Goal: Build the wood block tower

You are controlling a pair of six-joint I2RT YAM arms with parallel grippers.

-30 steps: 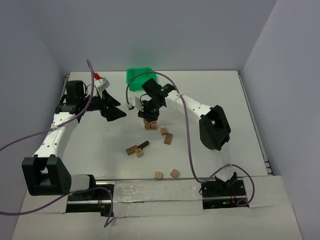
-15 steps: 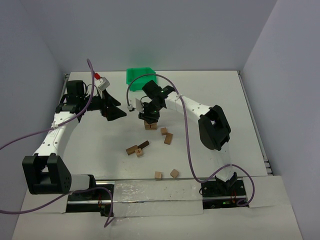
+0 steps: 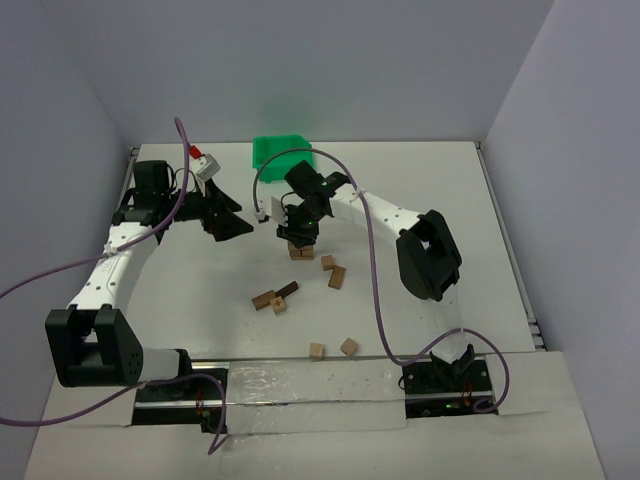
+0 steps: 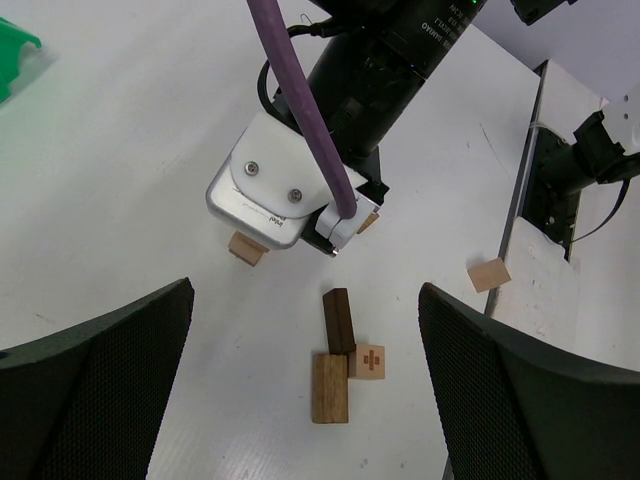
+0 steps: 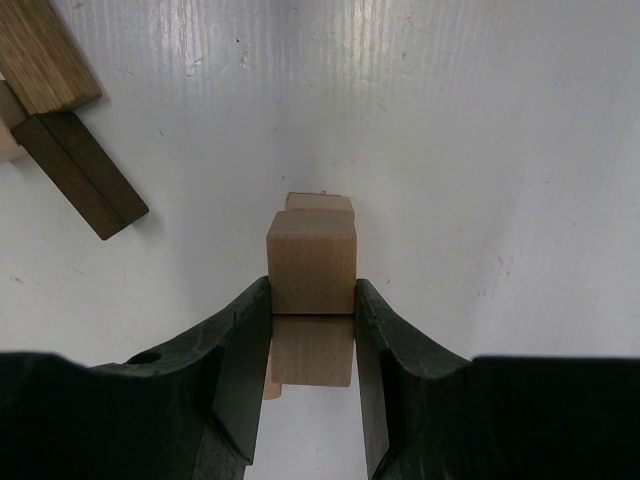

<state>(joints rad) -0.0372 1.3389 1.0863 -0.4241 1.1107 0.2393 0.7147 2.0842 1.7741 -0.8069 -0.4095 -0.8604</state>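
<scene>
Over the stack [image 3: 300,251], the right claw [image 5: 311,295] clamps a tan cube [image 5: 311,262]; left claw [image 4: 305,290] gapes wide.

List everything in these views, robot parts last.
held cube: one, light tan, between the right gripper's fingers, above the stack
stack: light tan, mid-table; block count hidden by the gripper
side blocks: two, tan, just right of the stack
tan bar: one, in the central cluster
marked cube: one, light tan, against that bar
dark bar: one, dark brown, same cluster
front blocks: two, tan, near the arm bases
green bin: one, far edge of the table
table: one, white
purple cables: one per arm
left gripper: black, open, empty, left of the stack
right gripper: black, shut on the held cube
</scene>
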